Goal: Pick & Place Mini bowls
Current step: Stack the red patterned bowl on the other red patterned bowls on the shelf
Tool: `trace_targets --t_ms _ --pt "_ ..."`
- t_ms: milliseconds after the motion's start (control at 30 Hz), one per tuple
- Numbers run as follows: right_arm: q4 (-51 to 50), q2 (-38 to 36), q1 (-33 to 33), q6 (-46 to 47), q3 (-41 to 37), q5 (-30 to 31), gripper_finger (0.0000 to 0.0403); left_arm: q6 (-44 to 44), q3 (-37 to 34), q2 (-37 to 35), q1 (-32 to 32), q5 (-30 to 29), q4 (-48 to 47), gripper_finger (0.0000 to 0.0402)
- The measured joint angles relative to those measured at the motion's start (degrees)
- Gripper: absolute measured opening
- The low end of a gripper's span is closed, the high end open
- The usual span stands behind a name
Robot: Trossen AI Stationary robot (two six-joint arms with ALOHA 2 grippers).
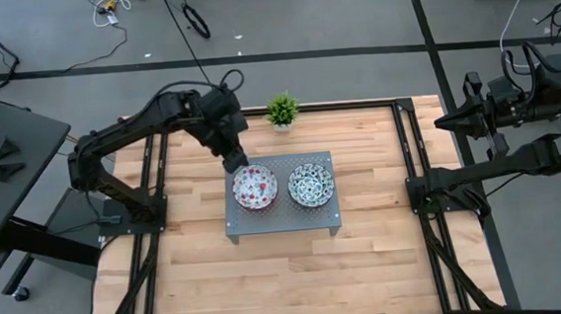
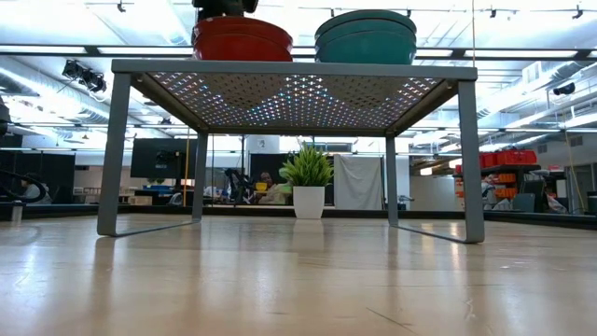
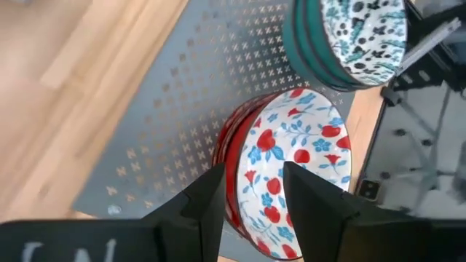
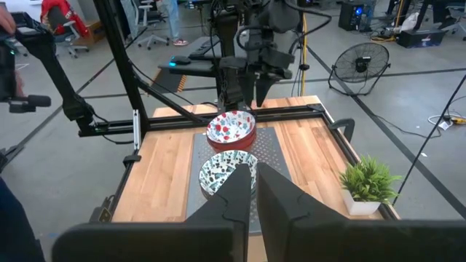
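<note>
Glossy glazed ceramic mini bowls (image 1: 255, 186) sit on a matt grey perforated metal stand (image 1: 283, 219) (finely punched) over a smooth, pale wooden tabletop (image 1: 269, 277).

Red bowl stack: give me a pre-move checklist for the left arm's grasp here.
1. Left end effector open: ok.
2. Fingers straddle the near rim of the red bowl stack: ok.
3. Rim contact: cannot tell.
4. Red stack sits on the grey perforated stand, apart from the blue-green bowl stack: ok.
5. Right end effector back at the table's right edge, clear: ok.
6. Potted plant behind the stand, out of the way: ok.
</note>
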Motion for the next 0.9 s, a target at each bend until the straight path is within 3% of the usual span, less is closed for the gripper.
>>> trace_targets --t_ms 300,533,767,900 --pt "0.0 0.0 0.0 0.0 0.0 0.0 0.0029 19.5 0.9 0.0 -0.5 -1.5 0.3 0.0137" --pt "0.0 0.0 0.0 0.0 0.0 0.0 0.0029 34.8 0.8 0.0 -0.5 -1.0 2.6 0.0089" --pt "0.0 0.0 0.0 0.0 0.0 0.0 0.0029 40.6 0.8 0.0 -0.4 -0.8 4.8 0.0013" --pt "0.0 0.0 0.0 0.0 0.0 0.0 0.0029 42.5 0.8 0.0 -0.4 -0.1 5.2 0.0007"
